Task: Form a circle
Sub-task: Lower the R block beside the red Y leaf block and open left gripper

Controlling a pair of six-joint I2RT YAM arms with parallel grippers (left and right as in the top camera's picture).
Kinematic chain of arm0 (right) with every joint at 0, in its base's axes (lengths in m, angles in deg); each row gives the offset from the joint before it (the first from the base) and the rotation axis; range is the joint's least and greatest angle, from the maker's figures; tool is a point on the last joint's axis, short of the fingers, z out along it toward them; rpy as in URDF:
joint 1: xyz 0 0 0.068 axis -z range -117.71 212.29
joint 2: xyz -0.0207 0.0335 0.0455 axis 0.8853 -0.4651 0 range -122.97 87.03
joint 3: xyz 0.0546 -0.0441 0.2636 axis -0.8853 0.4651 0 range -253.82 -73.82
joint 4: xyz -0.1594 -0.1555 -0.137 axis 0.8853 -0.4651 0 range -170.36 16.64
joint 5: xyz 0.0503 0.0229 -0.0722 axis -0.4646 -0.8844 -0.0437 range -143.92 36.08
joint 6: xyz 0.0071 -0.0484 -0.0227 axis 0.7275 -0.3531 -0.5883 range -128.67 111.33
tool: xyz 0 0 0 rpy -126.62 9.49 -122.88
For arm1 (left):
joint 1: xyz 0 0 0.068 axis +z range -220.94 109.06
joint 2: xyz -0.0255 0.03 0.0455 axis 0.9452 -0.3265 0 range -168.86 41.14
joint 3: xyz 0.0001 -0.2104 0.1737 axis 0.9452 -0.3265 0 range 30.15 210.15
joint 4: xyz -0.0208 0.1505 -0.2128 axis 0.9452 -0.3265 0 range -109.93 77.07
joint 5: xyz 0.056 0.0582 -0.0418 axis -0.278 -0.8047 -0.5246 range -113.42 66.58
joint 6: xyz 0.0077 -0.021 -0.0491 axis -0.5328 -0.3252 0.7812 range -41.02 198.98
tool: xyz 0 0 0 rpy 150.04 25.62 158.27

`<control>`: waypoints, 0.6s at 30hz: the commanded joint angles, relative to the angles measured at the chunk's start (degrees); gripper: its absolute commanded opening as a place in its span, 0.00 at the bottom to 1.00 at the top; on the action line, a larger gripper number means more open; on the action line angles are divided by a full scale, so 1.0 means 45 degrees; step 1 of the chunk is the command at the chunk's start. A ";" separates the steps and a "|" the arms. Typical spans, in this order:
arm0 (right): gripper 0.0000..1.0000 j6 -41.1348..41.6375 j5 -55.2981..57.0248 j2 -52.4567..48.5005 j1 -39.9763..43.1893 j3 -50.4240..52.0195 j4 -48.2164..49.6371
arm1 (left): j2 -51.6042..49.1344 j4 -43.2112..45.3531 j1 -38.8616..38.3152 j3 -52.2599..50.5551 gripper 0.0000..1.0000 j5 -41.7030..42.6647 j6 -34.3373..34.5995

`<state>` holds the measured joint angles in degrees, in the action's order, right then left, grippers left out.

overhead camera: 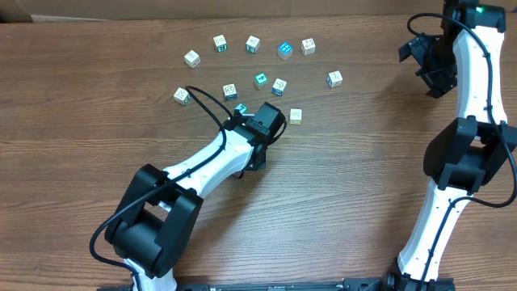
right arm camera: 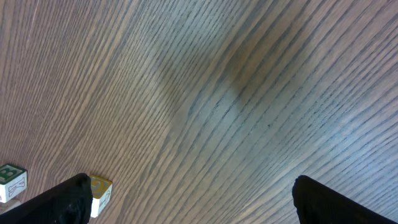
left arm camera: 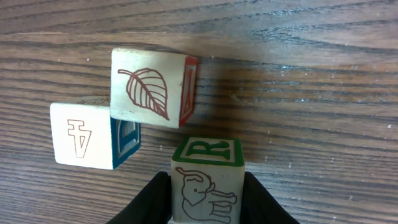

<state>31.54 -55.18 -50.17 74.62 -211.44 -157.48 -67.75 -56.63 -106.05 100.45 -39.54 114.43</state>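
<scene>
The left gripper is clamping the elephant cube, its jaws pressing flat on the two opposite sides. The green R face is pointing forward. Just ahead, the leaf cube and the 4 cube are touching at a corner. The leaf cube is sitting skewed, and a narrow strip of desk is showing between it and the held cube.

From overhead, the circle is lying just beyond this gripper as a small bunch of cubes. It is sitting inside the wider scatter of cubes and is not yet reading as a closed ring.

The placement is probably calling for a low, slow slide or set-down into the gap on the right of the leaf cube. The held cube should meet its neighbour corner to corner without shoving the pair apart. Releasing straight up should avoid dragging it askew.

The right gripper is hanging wide open at the far side, holding nothing.
</scene>
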 commanded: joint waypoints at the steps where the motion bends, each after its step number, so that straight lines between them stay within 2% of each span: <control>1: 1.00 -0.0029 0.0024 0.0345 0.0024 -0.0219 0.0015 | -0.0126 -0.0053 0.0073 0.0063 0.29 -0.0316 -0.0214; 18: 1.00 -0.0029 0.0024 0.0345 0.0024 -0.0219 0.0015 | -0.0126 -0.0029 0.0073 0.0063 0.38 -0.0311 -0.0209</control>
<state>31.58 -55.18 -50.20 74.62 -211.44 -157.50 -67.75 -56.63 -106.03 100.45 -39.56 114.19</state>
